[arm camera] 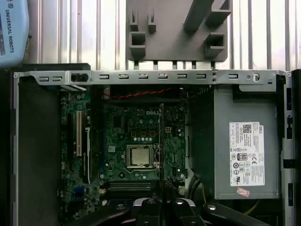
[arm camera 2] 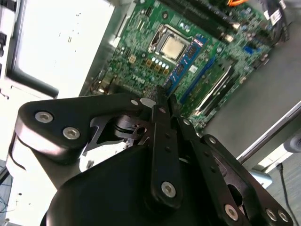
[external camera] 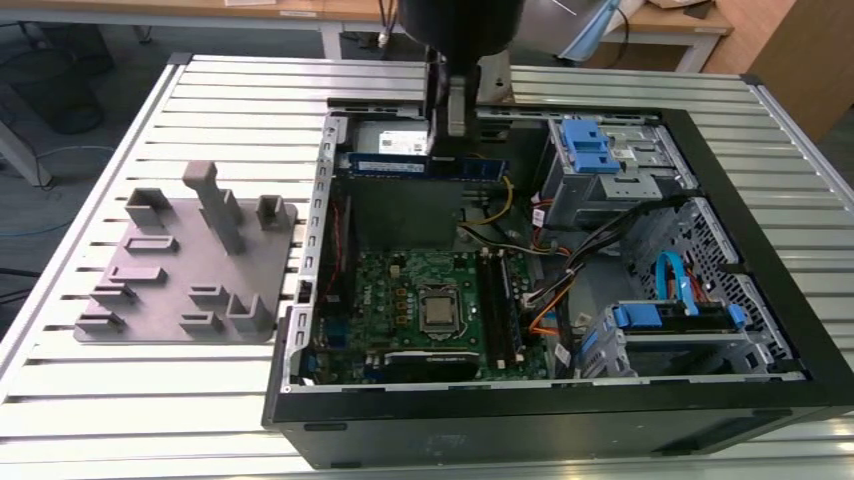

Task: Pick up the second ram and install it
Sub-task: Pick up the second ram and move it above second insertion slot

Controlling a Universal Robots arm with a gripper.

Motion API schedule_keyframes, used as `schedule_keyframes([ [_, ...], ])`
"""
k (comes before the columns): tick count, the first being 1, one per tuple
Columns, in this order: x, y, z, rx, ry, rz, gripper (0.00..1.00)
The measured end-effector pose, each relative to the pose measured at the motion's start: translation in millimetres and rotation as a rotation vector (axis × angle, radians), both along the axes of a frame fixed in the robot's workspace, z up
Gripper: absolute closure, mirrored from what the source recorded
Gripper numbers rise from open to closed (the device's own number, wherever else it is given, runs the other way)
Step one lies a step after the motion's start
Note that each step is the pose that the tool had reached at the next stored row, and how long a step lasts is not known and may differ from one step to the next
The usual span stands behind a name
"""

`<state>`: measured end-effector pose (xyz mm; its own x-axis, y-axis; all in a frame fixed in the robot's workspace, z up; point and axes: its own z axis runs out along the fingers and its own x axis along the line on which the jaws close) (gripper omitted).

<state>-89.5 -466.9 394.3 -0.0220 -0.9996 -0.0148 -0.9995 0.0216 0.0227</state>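
The second ram (external camera: 400,165), a slim blue stick, hangs level over the far end of the open computer case (external camera: 747,400) in the exterior view. My gripper (external camera: 451,148) comes down from above and is shut on the stick's upper edge near its middle. In the second wrist view the stick (arm camera 2: 187,60) juts out from the closed fingertips (arm camera 2: 159,96), above the green motherboard (arm camera 2: 141,42). It appears edge-on as a thin dark line (arm camera: 162,141) in the first wrist view, crossing just beside the processor (arm camera: 139,156). The long black memory slots (external camera: 501,300) lie on the exterior view's right of the processor (external camera: 438,311).
A grey fixture plate (external camera: 187,270) with upright posts stands on the slatted table at the exterior view's left of the case. Inside the case are a silver power supply (arm camera: 244,150), drive cages with blue clips (external camera: 601,150), and loose cables (external camera: 574,260) beside the slots.
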Motion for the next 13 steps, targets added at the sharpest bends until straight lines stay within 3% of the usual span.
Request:
schedule_keyframes([
  [13,40.4,0.0,0.0,0.0,0.0039,0.0,0.86],
])
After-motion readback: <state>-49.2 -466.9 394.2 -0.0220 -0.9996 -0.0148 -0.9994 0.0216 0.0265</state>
